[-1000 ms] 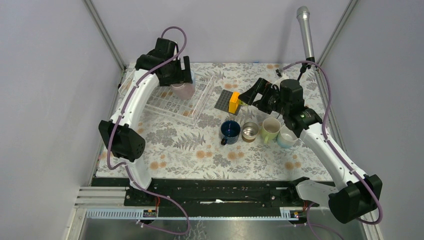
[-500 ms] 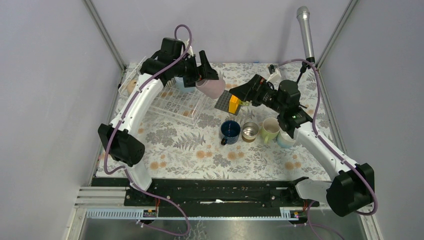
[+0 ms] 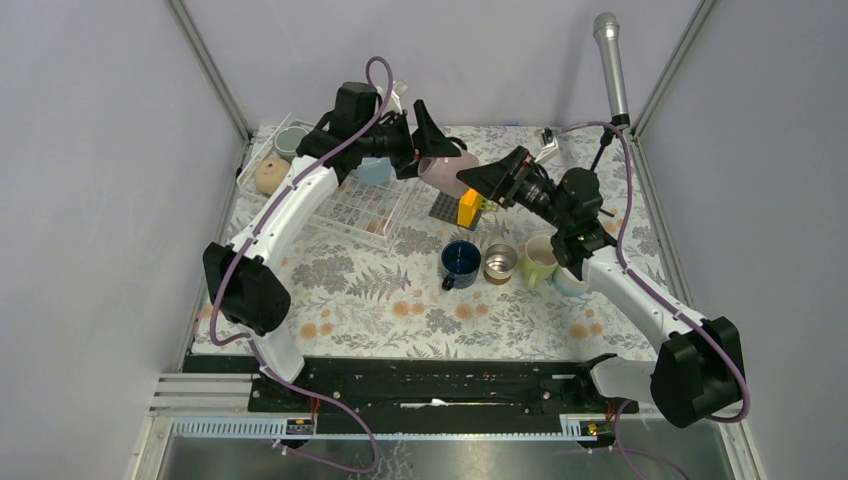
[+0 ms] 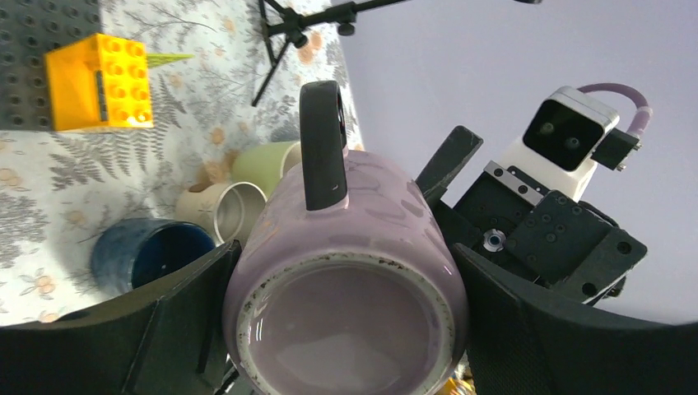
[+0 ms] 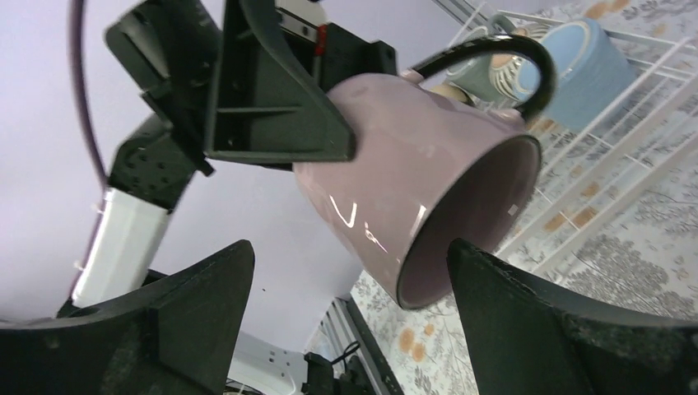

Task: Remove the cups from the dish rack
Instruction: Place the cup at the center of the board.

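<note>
From above, the left gripper [image 3: 432,152] is clasping the mauve mug [image 3: 450,166] aloft beside the dish rack [image 3: 340,208]; its wrist view is showing jaws pinching the base; the right gripper [image 5: 350,276], in its own view, is facing the rim, jaws released.

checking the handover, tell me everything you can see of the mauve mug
The mauve mug looks like glossy ceramic, with a black handle and a dark rim. It lies on its side in the air, clamped near its base between the left gripper's fingers. Its mouth faces the right gripper, whose open fingers flank it without visible contact.
</note>
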### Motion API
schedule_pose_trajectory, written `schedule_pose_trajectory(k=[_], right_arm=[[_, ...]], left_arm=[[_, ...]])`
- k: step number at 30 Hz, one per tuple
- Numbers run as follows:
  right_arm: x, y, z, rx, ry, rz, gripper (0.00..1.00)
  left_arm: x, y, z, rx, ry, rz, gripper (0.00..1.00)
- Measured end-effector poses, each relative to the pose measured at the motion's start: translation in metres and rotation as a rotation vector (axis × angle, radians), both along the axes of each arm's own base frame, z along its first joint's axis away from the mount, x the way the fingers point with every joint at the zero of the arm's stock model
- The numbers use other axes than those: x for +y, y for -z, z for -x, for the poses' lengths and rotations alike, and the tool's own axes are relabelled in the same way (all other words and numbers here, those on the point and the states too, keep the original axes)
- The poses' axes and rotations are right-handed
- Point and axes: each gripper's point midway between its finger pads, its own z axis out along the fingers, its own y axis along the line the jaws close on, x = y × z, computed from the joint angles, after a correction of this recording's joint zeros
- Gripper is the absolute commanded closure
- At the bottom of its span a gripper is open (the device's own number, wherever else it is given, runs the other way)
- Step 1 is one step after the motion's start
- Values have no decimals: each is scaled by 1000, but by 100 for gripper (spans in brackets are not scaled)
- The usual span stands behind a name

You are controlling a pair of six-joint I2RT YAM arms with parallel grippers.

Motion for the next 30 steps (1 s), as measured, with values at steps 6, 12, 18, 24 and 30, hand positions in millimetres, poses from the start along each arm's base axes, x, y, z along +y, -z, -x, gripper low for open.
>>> schedule_pose_trajectory(k=[6, 12, 18, 24, 30], right_arm=[[0, -17, 4, -34, -13, -98, 29], [1, -28, 9, -49, -27, -163, 55], [0, -34, 10, -51, -33, -194, 83], [1, -47, 17, -75, -55, -237, 100], [1, -48, 20, -82, -45, -218, 100]], left_arm=[[-14, -2, 7, 29, 37, 82, 100], [-24, -10, 15, 39, 71, 169, 100], [-31, -25, 25, 26, 105, 238, 100], [-35, -32, 31, 66, 127, 309, 15], [-38, -30, 36, 51, 136, 312, 1]])
